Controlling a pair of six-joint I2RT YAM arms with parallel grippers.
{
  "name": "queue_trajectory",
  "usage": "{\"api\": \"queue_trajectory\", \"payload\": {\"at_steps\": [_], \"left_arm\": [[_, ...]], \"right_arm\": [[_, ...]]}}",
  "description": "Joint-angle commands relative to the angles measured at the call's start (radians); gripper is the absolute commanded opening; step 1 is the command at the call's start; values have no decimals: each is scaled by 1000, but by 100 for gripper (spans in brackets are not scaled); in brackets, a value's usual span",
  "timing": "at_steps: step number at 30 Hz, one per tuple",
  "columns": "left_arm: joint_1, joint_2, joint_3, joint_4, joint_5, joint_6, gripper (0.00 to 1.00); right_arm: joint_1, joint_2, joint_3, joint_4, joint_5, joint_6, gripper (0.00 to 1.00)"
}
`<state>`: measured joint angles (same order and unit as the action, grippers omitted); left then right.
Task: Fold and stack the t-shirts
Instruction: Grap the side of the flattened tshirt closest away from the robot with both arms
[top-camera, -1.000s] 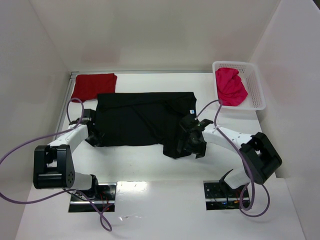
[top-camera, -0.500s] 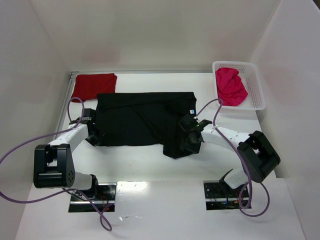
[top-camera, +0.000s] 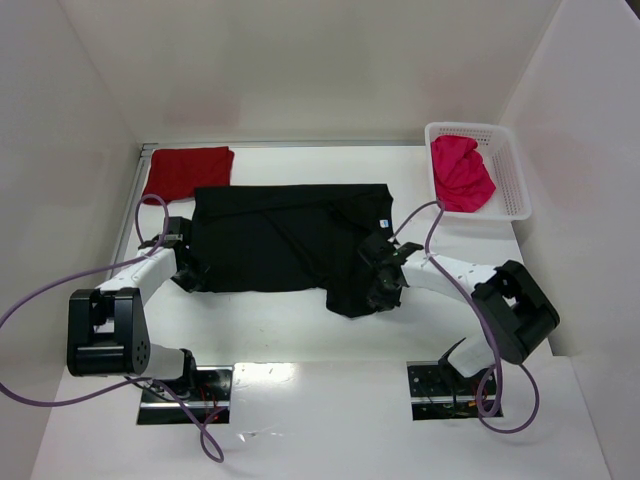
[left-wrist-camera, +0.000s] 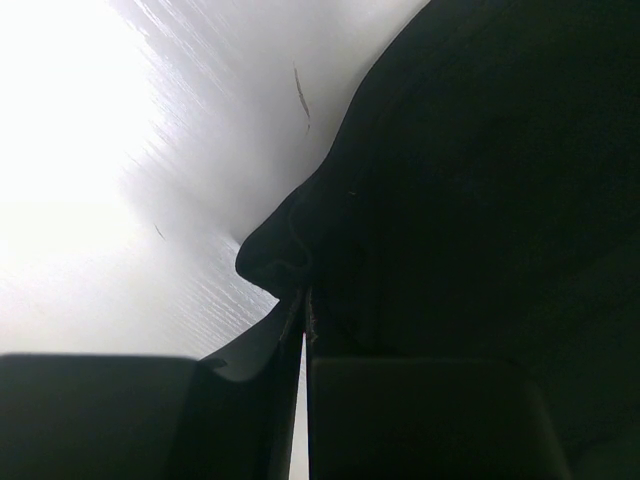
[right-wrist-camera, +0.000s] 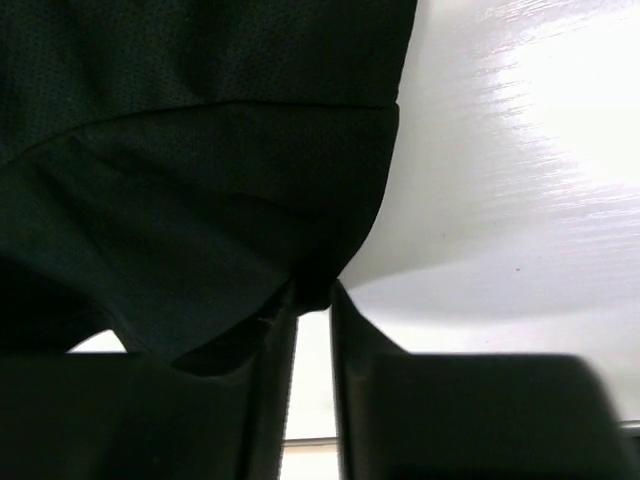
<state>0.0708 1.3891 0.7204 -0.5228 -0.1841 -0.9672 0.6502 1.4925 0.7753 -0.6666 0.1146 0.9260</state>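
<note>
Pinching the near edge of the black t-shirt (top-camera: 280, 240) at both ends, the two arms are readying a fold. The right gripper (right-wrist-camera: 312, 300) is clamping a bunched corner of cloth at near right. Over the last second it has been closing its fingers on that loose flap. The left gripper (left-wrist-camera: 305, 298) is biting a small fold at the near left corner and seems hardly to have shifted, though its view is dark. The shirt is lying spread across the middle of the table (top-camera: 300, 335), so both grasps look settled and a lift is probably coming. Farther back, a dark red t-shirt (top-camera: 187, 170) is sitting folded at far left, and a pink-red t-shirt (top-camera: 460, 172) is waiting crumpled in the white basket (top-camera: 514, 185) at far right.
</note>
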Motion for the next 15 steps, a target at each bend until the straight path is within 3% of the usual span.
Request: {"api": "queue_trajectory", "payload": {"at_steps": [1,6,12,15], "left_arm": [[6,-13,20,1,11,16,8],[6,-13,30,1,11,16,8],[6,-13,39,1,11,27,8],[6,-44,71,-25,11,39,0]], "right_arm": [[6,23,11,16,11,2,22],[6,23,32,16,31,2,2],[6,-11,71,-30,68,2,0],[6,-58,96,-72,77,2,0]]}}
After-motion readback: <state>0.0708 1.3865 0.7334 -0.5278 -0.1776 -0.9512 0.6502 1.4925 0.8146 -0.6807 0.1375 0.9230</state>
